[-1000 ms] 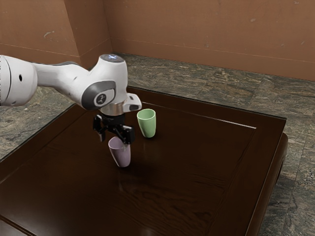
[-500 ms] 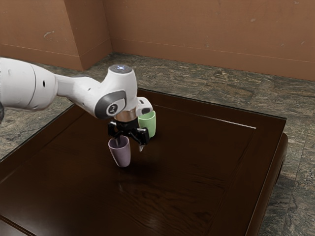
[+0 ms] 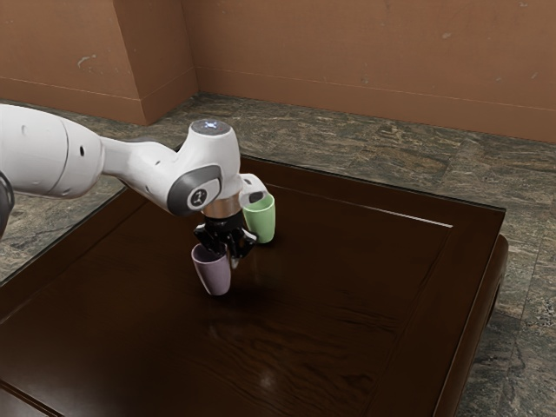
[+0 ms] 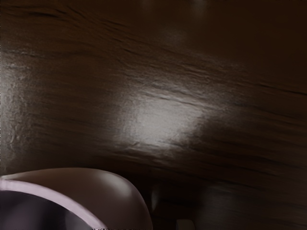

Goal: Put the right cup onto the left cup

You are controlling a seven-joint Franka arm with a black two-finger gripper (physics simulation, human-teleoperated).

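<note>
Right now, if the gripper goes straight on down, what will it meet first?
Probably the purple cup, at its rim, just under the gripper; the depth is hard to judge.

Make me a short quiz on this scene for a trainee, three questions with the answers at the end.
1. True or false: the green cup stands on the table with its mouth up.
2. Multiple choice: where is the gripper?
A) At the green cup's base
B) At the purple cup's rim
C) Flat against the wall
3. Fill in the blank: of the two cups, the ____ one stands farther from the exterior view's camera.

Key: 1. True; 2. B; 3. green
</note>
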